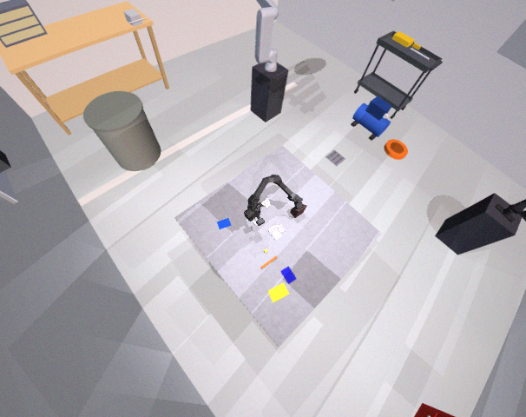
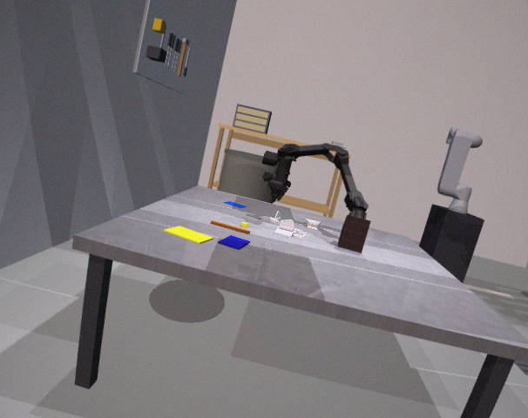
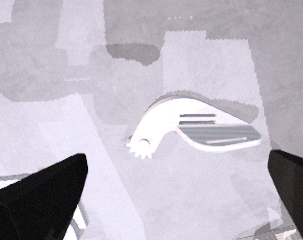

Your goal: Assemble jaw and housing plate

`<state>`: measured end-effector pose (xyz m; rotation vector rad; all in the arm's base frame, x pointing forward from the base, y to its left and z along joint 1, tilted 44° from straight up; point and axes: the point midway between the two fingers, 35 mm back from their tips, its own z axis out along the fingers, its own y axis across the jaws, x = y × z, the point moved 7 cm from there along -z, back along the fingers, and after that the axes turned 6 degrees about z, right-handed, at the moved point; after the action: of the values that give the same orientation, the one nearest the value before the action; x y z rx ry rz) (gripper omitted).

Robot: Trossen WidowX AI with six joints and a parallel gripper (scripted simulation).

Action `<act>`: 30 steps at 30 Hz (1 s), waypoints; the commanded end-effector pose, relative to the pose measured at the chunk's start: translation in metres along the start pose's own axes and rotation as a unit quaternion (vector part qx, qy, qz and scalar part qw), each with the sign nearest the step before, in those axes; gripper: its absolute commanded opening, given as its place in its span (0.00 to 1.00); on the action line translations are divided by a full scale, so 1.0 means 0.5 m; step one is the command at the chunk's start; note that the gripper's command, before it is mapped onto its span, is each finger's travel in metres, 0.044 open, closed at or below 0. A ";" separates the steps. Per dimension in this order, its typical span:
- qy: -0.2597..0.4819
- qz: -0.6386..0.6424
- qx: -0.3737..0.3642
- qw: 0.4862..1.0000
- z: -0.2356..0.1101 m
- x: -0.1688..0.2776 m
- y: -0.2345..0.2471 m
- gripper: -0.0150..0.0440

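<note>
The gripper (image 1: 257, 221) (image 2: 278, 198) (image 3: 177, 161) is wide apart with nothing between its fingers, pointing down over the table (image 1: 344, 233) (image 2: 300, 279) (image 3: 41, 125). In the wrist view the loose jaw (image 2: 275, 219) (image 3: 163, 117) lies flat on the table below the fingers, apart from the pin it belongs on. Its gear teeth are at its 8 o'clock end, and its grooved, wider end reaches toward 3 o'clock. The top view mostly hides it behind the gripper.

The white base (image 1: 275, 232) (image 2: 284, 230) (image 3: 81, 220) sits at 4 o'clock from the gripper in the top view, and only a part shows low at the wrist view's left edge. Its pins are too small to make out. Another small white piece (image 1: 266, 203) (image 2: 313, 223) is near 1 o'clock from the gripper in the top view; I can't tell whether it is the housing plate.

From the gripper in the top view, a light blue card (image 1: 224, 223) (image 2: 234, 205) lies at 9 o'clock, and a little yellow block (image 1: 266, 250) (image 2: 244, 224) and an orange stick (image 1: 268, 262) (image 2: 230, 226) near 6 o'clock
</note>
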<state>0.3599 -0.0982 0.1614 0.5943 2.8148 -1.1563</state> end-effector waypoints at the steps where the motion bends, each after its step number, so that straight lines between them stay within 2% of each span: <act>1: 0.002 0.061 0.002 0.998 0.001 0.003 -0.004 1.00; 15: 0.001 0.263 0.002 0.965 0.000 0.005 -0.017 1.00; 30: 0.001 0.467 0.002 0.884 -0.001 0.007 -0.031 1.00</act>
<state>0.3529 -0.1059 0.1711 1.5838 2.0943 -0.9295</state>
